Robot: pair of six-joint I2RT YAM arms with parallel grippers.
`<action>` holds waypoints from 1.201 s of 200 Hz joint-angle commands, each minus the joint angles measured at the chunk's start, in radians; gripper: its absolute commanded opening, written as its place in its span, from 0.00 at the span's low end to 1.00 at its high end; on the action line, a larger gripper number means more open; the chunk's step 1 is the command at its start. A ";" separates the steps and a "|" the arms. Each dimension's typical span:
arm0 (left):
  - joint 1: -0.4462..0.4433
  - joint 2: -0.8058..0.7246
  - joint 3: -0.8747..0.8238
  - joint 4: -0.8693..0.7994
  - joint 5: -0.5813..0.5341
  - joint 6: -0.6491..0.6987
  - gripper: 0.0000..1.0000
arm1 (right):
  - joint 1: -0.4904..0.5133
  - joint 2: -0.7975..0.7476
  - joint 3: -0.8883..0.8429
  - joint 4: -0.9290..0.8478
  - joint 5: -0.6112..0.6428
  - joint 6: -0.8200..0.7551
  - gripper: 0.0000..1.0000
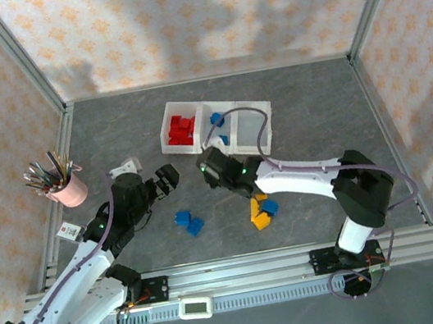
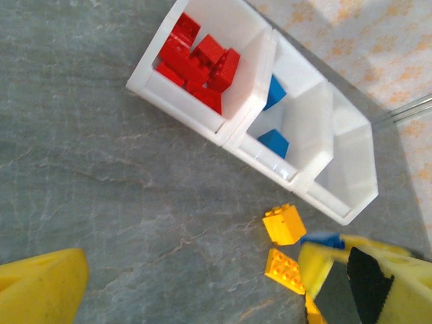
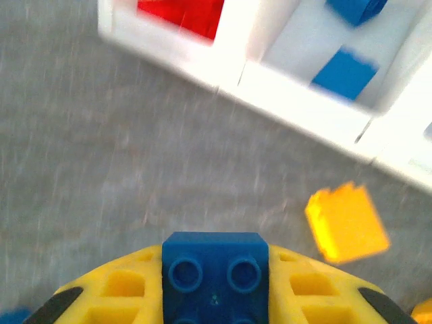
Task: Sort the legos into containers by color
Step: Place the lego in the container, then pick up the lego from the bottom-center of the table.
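**Right gripper** (image 1: 210, 165): closed firmly on one blue brick (image 3: 214, 277), which is pinched between its yellow pads. The brick sits over the middle of the table (image 1: 111, 130), just short of the near wall of the containers (image 1: 253, 107). These stand in a row toward the far edge.

**Left gripper** (image 1: 168, 178): jaws fully apart, holding nothing. It hangs over the table left of centre.

**Bin contents:** red bricks (image 2: 196, 61) fill the left bin. The middle bin (image 2: 297, 128) holds two blue bricks. Loose yellow bricks (image 2: 283, 224) and a blue pair (image 1: 188, 221) lie toward the near edge.

**Step in hand:** carrying the held brick to the middle bin. To do it well:
- Raise the brick clear of the near wall.
- Centre it between the two dividers, keeping away from the red side.
- Release low so it does not bounce out.

**Orientation:** the studs face up toward the wrist, and two of them lie side by side across the jaws. The wrist view is blurred and cuts the brick off at the bottom. Its long axis probably runs along the fingers, toward the bins, but that is not certain.
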 commanded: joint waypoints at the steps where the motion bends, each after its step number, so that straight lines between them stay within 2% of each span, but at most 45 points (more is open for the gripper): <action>1: -0.001 0.032 0.053 0.072 -0.038 0.026 0.99 | -0.056 0.055 0.092 -0.012 0.049 -0.057 0.27; 66: 0.020 0.141 0.111 0.152 -0.057 0.037 0.99 | -0.216 0.306 0.377 -0.029 0.014 -0.107 0.27; 84: 0.030 0.166 0.122 0.162 -0.054 0.041 0.99 | -0.244 0.394 0.472 -0.065 0.062 -0.110 0.27; 96: 0.036 0.180 0.129 0.167 -0.047 0.042 0.99 | -0.266 0.441 0.520 -0.078 0.048 -0.109 0.28; 133: 0.051 0.204 0.137 0.175 -0.030 0.047 0.99 | -0.295 0.508 0.636 -0.116 0.019 -0.127 0.46; 146: 0.054 0.206 0.138 0.178 -0.026 0.047 0.99 | -0.295 0.480 0.629 -0.102 0.012 -0.134 0.53; 183: 0.060 0.194 0.133 0.170 -0.016 0.042 0.99 | -0.277 0.348 0.524 -0.061 -0.059 -0.139 0.57; 240: 0.066 0.095 0.101 0.065 -0.033 0.039 0.99 | -0.120 0.113 0.209 0.001 -0.083 -0.176 0.65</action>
